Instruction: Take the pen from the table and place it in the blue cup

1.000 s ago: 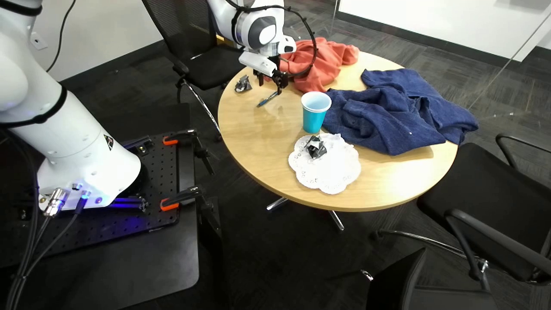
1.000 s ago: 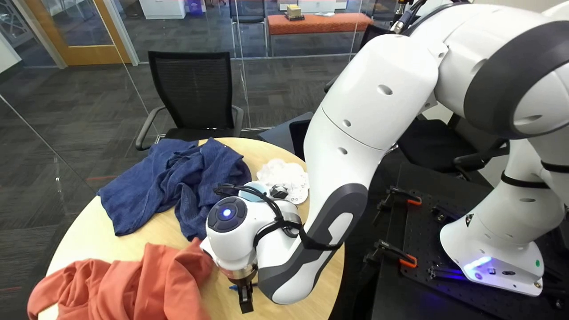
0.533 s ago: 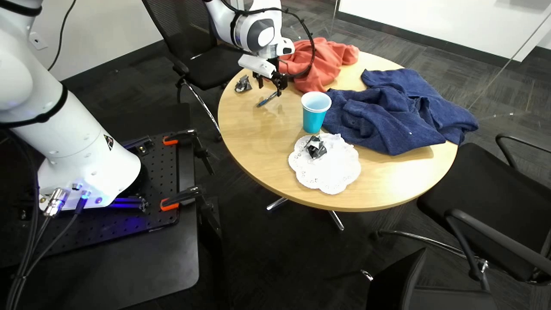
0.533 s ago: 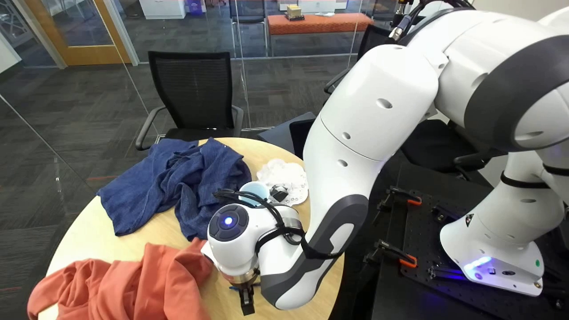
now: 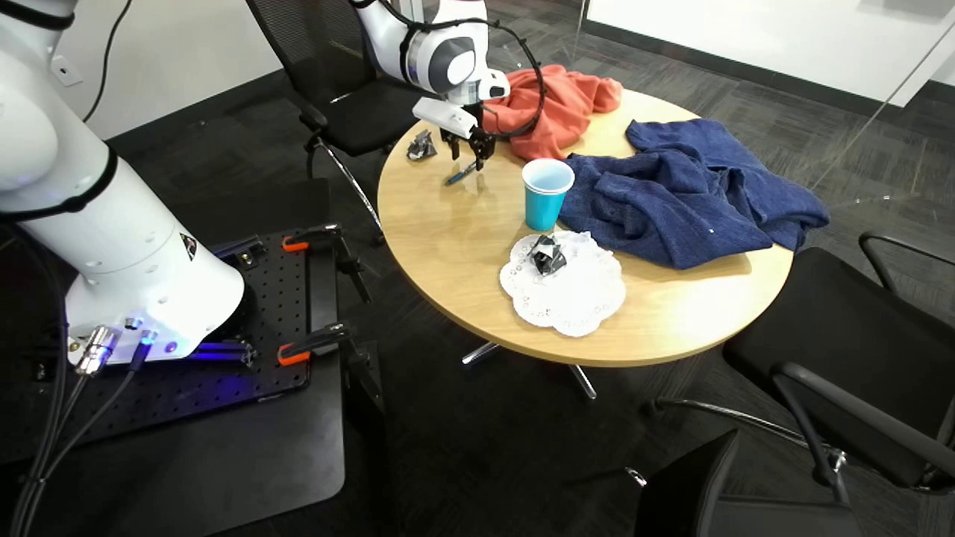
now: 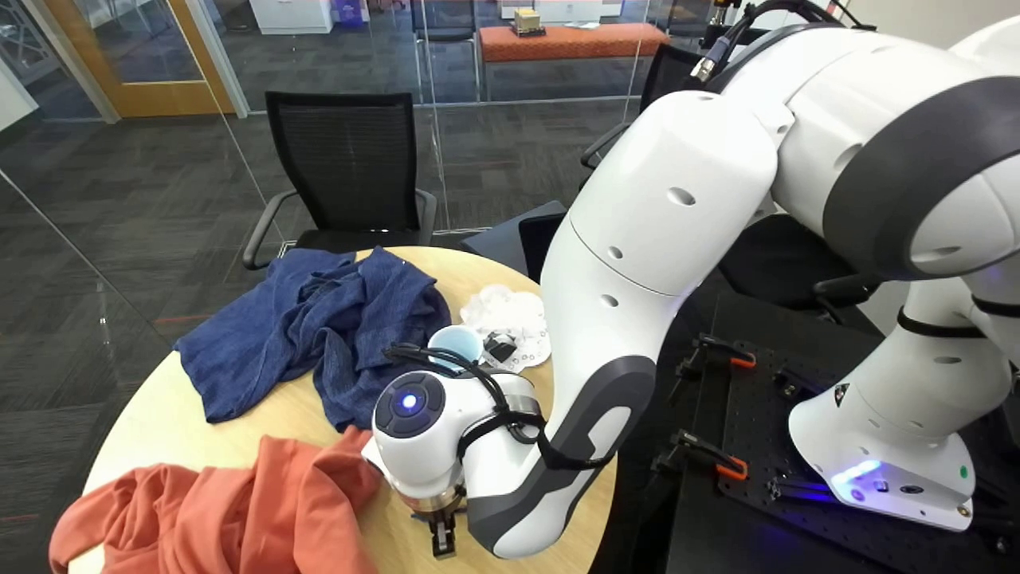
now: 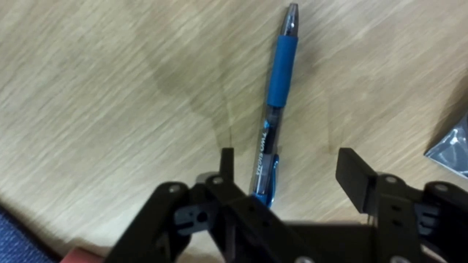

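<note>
- Slim blue-and-clear plastic pen [image 7: 276,104] lies ungrasped on the round light-wood desk [image 5: 440,239]
- Black two-fingered hand [image 7: 285,170] spread above it
- Reach seems nearly done; grasp, lift, placing in white-rimmed tapered blue cup [image 5: 544,207] remain

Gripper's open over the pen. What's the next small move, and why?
I'd probably ease the gripper straight down: in the wrist view the pen lies between its open fingers, and in an exterior view their tips look slightly above the table.
</note>
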Controlling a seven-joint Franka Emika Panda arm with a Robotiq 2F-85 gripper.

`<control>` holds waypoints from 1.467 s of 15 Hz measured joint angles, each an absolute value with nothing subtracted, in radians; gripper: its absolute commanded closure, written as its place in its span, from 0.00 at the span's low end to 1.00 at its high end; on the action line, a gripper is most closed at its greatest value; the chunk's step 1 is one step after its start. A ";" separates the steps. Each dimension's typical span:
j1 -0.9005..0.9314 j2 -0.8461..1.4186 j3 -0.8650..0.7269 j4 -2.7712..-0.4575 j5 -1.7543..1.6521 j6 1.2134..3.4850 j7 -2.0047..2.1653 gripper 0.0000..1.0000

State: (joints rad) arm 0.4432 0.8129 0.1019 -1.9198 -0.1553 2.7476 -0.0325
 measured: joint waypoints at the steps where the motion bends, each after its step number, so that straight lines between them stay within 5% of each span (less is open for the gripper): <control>1: 0.443 0.815 0.102 -1.919 -0.155 2.748 -0.032 0.64; 6: 0.441 0.823 0.101 -1.916 -0.155 2.761 -0.032 1.00; 22: 0.400 0.561 0.106 -2.029 -0.153 2.749 0.010 0.96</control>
